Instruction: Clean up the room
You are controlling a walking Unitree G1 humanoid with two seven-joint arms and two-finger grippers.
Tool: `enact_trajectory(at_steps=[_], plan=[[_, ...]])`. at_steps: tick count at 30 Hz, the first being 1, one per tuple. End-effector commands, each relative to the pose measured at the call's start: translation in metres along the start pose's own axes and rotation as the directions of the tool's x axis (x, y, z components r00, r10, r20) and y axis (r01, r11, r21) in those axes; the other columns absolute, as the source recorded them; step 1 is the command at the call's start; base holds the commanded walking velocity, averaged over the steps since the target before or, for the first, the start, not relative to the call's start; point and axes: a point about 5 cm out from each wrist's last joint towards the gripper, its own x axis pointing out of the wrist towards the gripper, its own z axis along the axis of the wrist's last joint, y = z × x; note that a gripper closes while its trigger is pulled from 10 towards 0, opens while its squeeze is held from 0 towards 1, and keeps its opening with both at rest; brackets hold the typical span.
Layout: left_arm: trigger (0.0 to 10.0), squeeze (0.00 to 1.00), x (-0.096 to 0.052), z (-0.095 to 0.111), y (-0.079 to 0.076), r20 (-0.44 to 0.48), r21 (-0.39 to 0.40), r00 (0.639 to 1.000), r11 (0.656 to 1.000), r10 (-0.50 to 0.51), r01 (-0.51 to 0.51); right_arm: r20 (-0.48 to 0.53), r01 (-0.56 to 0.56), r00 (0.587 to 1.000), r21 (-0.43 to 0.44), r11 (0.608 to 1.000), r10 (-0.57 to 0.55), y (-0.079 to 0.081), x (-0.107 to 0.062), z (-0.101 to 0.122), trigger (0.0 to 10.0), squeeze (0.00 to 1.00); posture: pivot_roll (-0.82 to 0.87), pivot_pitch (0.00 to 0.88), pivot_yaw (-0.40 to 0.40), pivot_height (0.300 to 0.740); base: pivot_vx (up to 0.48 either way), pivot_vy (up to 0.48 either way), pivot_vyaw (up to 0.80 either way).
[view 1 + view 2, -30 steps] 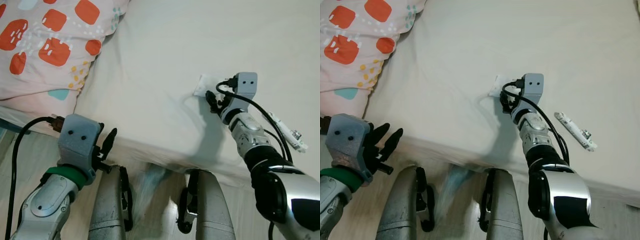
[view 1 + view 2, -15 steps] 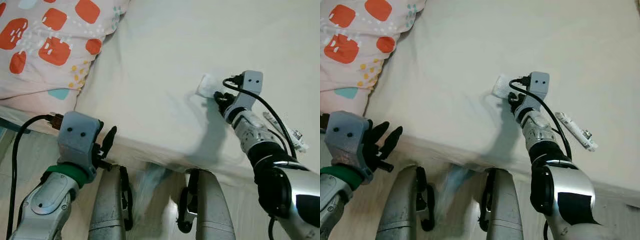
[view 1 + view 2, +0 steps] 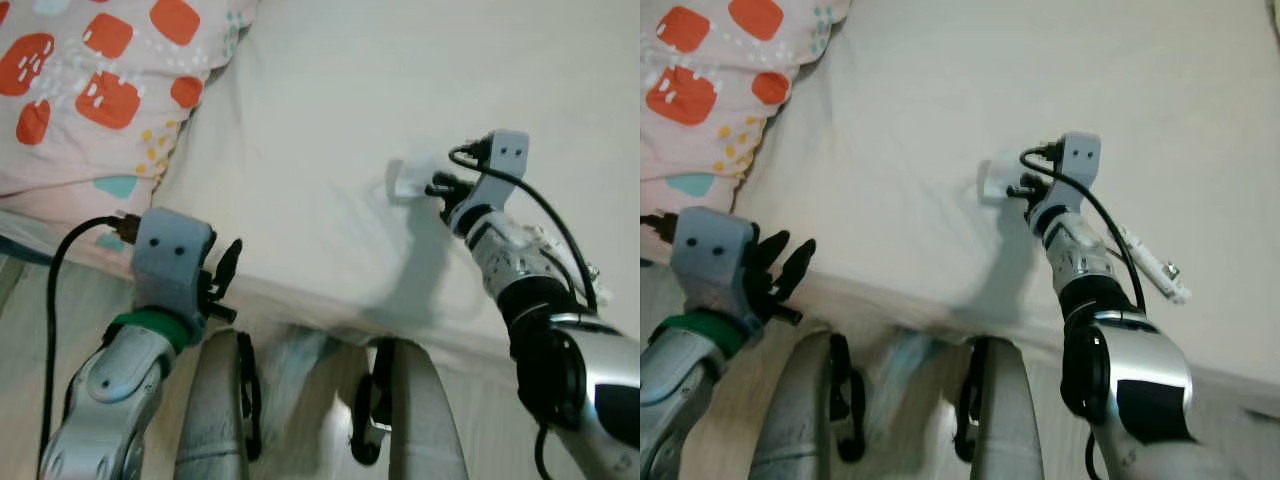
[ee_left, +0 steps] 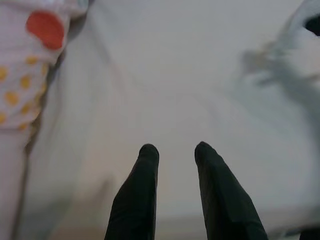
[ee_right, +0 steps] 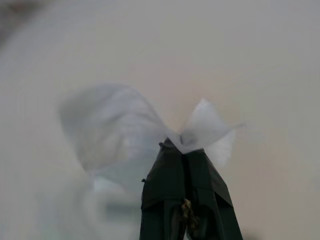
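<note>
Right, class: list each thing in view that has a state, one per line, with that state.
Right end effector: shut, pinching the white tissue.
White tissue: crumpled, gripped, just above the bed.
Left end effector: open, holding nothing, near the bed edge.
White stick-shaped object: lying flat on the bed.
Patterned pillow: resting on the bed.

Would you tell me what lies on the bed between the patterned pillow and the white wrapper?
Only bare cream sheet lies between the orange-patterned pillow and the crumpled white wrapper, seen in both eye views.
</note>
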Motion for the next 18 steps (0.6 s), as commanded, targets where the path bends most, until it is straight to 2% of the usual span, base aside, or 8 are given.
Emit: enact_trajectory(at_steps=[1,6,8,11,13,14,17,18], plan=[[10.0,0.00,0.001,-0.007,-0.006,-0.013,-0.008,1.000,1.000,-0.018,0.018,0.039,-0.021,0.999,0.011,1.000,0.020,-0.001,-0.006,-0.004,0.0,0.00,0.18,0.351,-0.056,0.610,0.000,0.000,0.00],[10.0,0.00,0.023,-0.009,-0.018,0.025,-0.034,0.998,0.998,-0.057,0.058,0.162,-0.032,0.986,0.016,0.999,0.029,0.005,-0.020,0.001,0.0,0.00,0.10,0.250,-0.056,0.610,0.000,0.000,0.00],[10.0,0.00,0.026,-0.009,-0.020,0.032,-0.037,0.998,0.997,-0.063,0.064,0.183,-0.031,0.983,0.021,0.999,0.027,0.006,-0.024,0.002,0.0,0.00,0.10,0.250,-0.056,0.610,0.000,0.000,0.00],[10.0,0.00,0.035,-0.010,-0.024,0.049,-0.047,0.996,0.996,-0.079,0.081,0.233,-0.031,0.972,-0.009,0.999,0.033,0.012,-0.040,0.002,0.0,0.00,0.06,0.198,-0.046,0.610,0.000,0.000,0.00],[10.0,0.00,0.042,-0.010,-0.031,0.067,-0.053,0.991,0.992,-0.113,0.117,0.272,-0.022,0.962,-0.039,0.999,0.031,0.021,-0.061,0.000,0.0,0.00,0.04,0.171,-0.041,0.610,0.000,0.000,0.00],[10.0,0.00,0.045,-0.010,-0.035,0.072,-0.053,0.989,0.989,-0.132,0.136,0.285,0.005,0.958,-0.048,0.999,0.009,0.024,-0.072,-0.002,4.6,0.00,0.02,0.151,-0.031,0.610,0.000,0.000,0.00],[10.0,0.00,0.047,-0.011,-0.037,0.078,-0.052,0.987,0.988,-0.142,0.147,0.296,0.023,0.955,-0.052,0.998,-0.006,0.025,-0.079,-0.003,4.6,0.00,0.01,0.145,-0.029,0.610,0.000,0.000,0.00],[10.0,0.00,0.050,-0.012,-0.039,0.083,-0.051,0.985,0.986,-0.153,0.158,0.303,0.048,0.953,-0.067,0.997,-0.026,0.027,-0.087,-0.007,10.0,0.00,-0.01,0.128,-0.018,0.610,0.000,0.000,0.00]])
